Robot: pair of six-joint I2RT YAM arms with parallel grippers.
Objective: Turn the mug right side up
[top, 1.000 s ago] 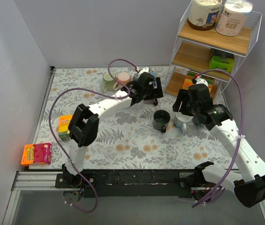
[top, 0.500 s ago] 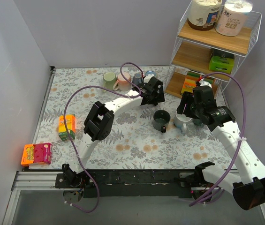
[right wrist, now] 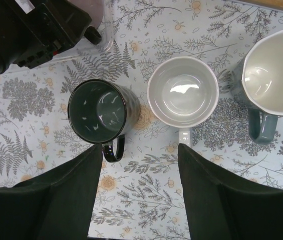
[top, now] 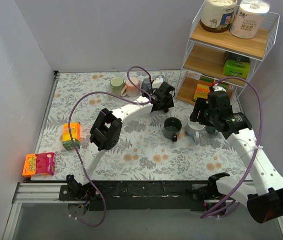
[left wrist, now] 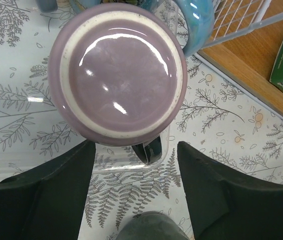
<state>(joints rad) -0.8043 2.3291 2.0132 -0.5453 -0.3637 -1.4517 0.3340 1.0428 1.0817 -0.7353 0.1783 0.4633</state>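
A purple mug [left wrist: 117, 72] stands upside down, its base facing up, on a clear plastic piece [left wrist: 131, 159] at the back of the table. My left gripper [left wrist: 135, 165] hangs open just above and in front of it, touching nothing; in the top view [top: 162, 100] it hides the mug. My right gripper [right wrist: 138, 170] is open and empty above the mat, in front of an upright dark mug [right wrist: 101, 112] and an upright white mug [right wrist: 183, 91]. Both also show in the top view, dark mug [top: 172, 128] and white mug [top: 194, 129].
An upright grey-blue mug [right wrist: 274, 75] stands right of the white one. A blue mug handle [left wrist: 199, 20], a green mug [top: 116, 85] and a pink mug [top: 131, 86] stand at the back. A wire shelf [top: 221, 55] stands back right. Two small boxes [top: 71, 135] [top: 39, 164] lie left.
My left arm has swung its elbow rightward and the gripper has come down toward the purple mug. My right gripper has drifted a little right. The mugs have not moved.
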